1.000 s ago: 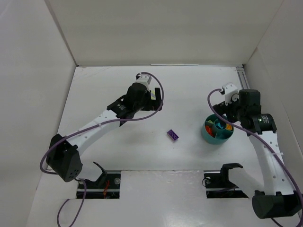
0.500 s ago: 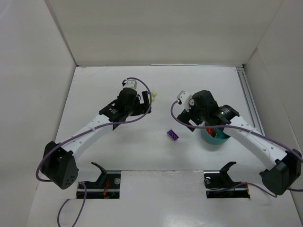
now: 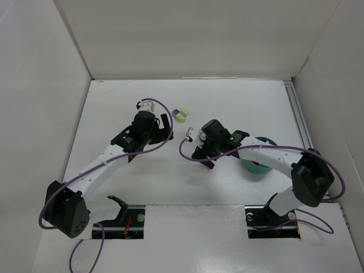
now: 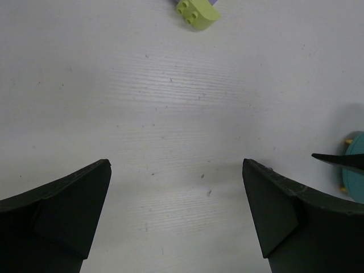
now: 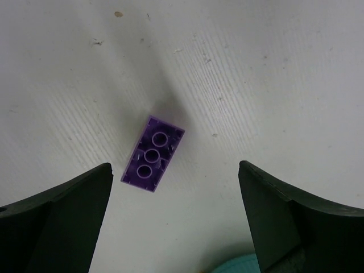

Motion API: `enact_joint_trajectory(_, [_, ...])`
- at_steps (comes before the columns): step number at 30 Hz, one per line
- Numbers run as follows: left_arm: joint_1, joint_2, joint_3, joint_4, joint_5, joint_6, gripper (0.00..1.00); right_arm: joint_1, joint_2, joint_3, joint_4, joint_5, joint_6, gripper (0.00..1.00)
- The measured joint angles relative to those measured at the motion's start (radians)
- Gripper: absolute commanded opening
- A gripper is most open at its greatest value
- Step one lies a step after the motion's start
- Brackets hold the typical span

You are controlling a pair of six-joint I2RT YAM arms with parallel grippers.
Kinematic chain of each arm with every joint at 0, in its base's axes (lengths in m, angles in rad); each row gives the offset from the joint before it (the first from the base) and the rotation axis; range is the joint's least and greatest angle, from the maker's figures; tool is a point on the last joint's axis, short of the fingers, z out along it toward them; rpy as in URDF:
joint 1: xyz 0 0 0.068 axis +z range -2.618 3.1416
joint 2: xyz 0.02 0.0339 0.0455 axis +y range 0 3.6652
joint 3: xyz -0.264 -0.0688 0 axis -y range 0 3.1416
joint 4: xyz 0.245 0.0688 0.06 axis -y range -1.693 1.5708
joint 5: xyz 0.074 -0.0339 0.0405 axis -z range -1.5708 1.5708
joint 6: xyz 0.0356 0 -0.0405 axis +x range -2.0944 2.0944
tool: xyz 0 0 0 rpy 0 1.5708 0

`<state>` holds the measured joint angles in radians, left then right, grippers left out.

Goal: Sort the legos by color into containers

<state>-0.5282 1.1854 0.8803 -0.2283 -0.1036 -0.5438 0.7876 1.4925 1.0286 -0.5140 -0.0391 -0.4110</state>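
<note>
A purple lego (image 5: 152,153) lies upside down on the white table, between my right gripper's open fingers and nearer the left one. In the top view my right gripper (image 3: 203,154) hovers over it and hides it. My right gripper (image 5: 174,166) is empty. A pale green lego (image 3: 181,116) lies at the back centre with a small purple piece touching it; it also shows in the left wrist view (image 4: 197,11). My left gripper (image 3: 165,129) is open and empty, just left of it, and shows bare table between its fingers (image 4: 176,165). The teal bowl (image 3: 256,168) sits right of centre, partly under the right arm.
White walls enclose the table on three sides. The bowl's rim shows at the bottom of the right wrist view (image 5: 239,266) and at the right edge of the left wrist view (image 4: 356,170). Two black stands sit at the near edge (image 3: 119,205).
My right arm has swung left from above the bowl to above the purple lego. My left arm has drawn back to the left, uncovering the pale green lego.
</note>
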Motion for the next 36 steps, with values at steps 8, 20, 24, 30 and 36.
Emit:
enact_joint_trajectory(8, [0.000, -0.001, -0.033, 0.005, 0.023, 0.000, 1.00, 0.004, 0.113, -0.044, 0.047, -0.027, 0.019, 0.94])
enact_joint_trajectory(20, [0.013, -0.001, -0.036, 0.009, 0.026, 0.000, 1.00, 0.006, 0.160, -0.050, 0.096, 0.010, 0.049, 0.53])
enact_joint_trajectory(24, [0.013, -0.001, -0.036, 0.011, 0.027, 0.000, 1.00, 0.006, 0.171, -0.058, 0.125, 0.021, 0.056, 0.34])
enact_joint_trajectory(30, [0.013, -0.001, -0.036, 0.014, 0.027, 0.000, 1.00, 0.006, 0.146, -0.073, 0.134, 0.038, 0.082, 0.24])
enact_joint_trajectory(36, [0.013, 0.014, -0.036, 0.026, 0.040, 0.000, 1.00, -0.010, -0.061, -0.107, 0.096, 0.105, 0.151, 0.20])
